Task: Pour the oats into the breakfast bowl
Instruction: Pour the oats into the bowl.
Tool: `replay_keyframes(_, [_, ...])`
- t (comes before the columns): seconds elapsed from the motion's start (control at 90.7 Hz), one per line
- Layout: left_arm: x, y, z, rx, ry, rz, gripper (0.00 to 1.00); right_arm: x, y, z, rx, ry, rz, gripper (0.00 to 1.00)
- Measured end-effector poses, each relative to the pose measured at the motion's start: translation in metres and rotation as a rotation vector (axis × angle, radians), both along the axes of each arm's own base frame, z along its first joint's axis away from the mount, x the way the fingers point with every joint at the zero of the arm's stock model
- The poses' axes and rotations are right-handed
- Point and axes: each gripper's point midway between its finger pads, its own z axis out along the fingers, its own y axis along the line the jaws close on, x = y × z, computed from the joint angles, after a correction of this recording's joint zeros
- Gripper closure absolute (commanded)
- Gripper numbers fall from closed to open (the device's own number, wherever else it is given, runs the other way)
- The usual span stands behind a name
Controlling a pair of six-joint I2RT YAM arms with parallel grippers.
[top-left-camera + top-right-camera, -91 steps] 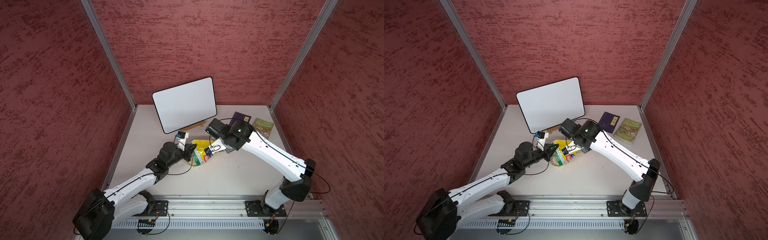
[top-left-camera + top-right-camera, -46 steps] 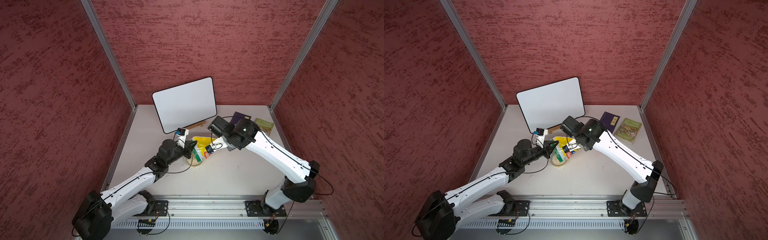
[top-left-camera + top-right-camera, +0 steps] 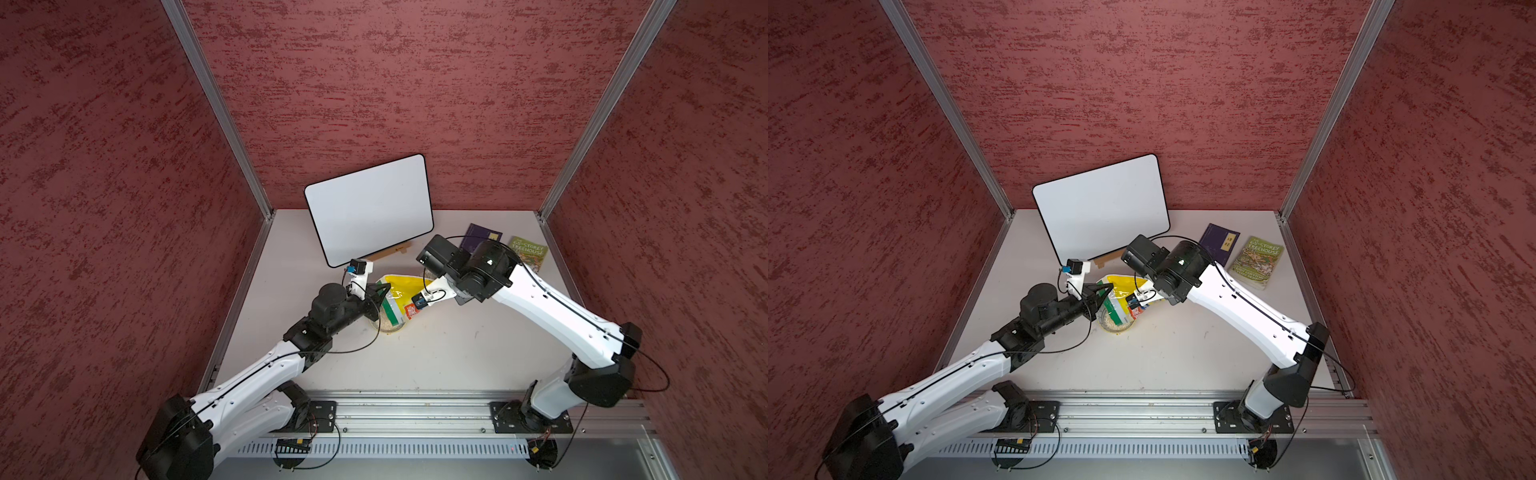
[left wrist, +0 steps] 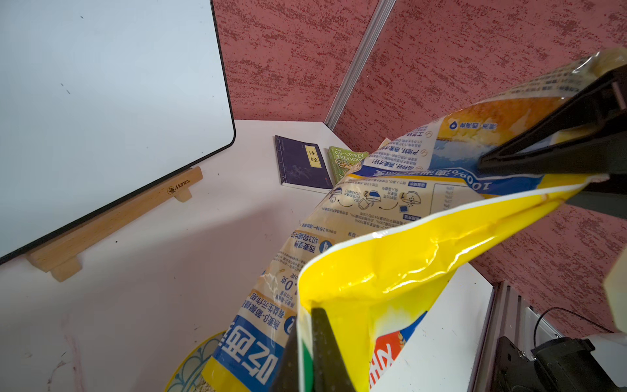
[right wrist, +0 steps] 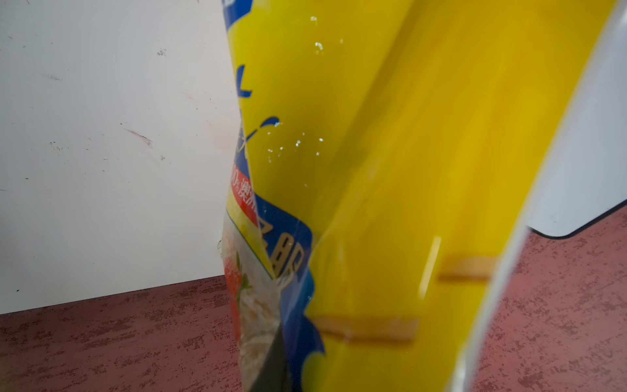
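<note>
The left gripper [image 4: 310,339] and right gripper [image 4: 502,156] both clamp the tilted yellow plastic oats bag [image 4: 390,258] above the small blue-rimmed ceramic bowl [image 4: 190,365], already holding pale oat flakes [image 3: 388,326]; the floppy mouth could swing, spilling beside the bowl.

The place is a robotics lab test cell, not a home or kitchen. Red textured wall panels [image 3: 374,83] close it in on three sides, joined at the corners by bare aluminium posts [image 3: 216,104]. A plain white tabletop [image 3: 457,353] ends at an aluminium rail [image 3: 415,411] onto which the left arm [image 3: 249,374] and right arm [image 3: 552,307] are bolted, with exposed cables and a slotted cable duct [image 3: 395,449] below. At the back a blank whiteboard [image 3: 370,208] leans on a wooden stand [image 4: 112,217], beside a purple book [image 3: 1219,243] and a green book [image 3: 1258,262]
</note>
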Motion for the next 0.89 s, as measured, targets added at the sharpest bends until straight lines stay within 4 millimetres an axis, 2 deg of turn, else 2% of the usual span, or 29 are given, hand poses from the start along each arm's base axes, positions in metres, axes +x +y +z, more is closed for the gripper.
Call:
replay_keyframes(0.584, [-0.001, 0.001, 0.017, 0.029, -0.034, -0.006, 1.0, -0.004, -0.005, 0.003, 0.028, -0.013, -0.007, 1.0])
replay_keyframes(0.749, [0.0, -0.004, 0.001, 0.032, -0.001, -0.023, 1.0, -0.007, -0.007, -0.008, 0.009, 0.01, -0.01, 1.0])
replay_keyframes(0.893, [0.0, -0.008, -0.009, 0.024, 0.024, -0.037, 1.0, -0.007, -0.007, -0.009, 0.012, 0.014, -0.008, 1.0])
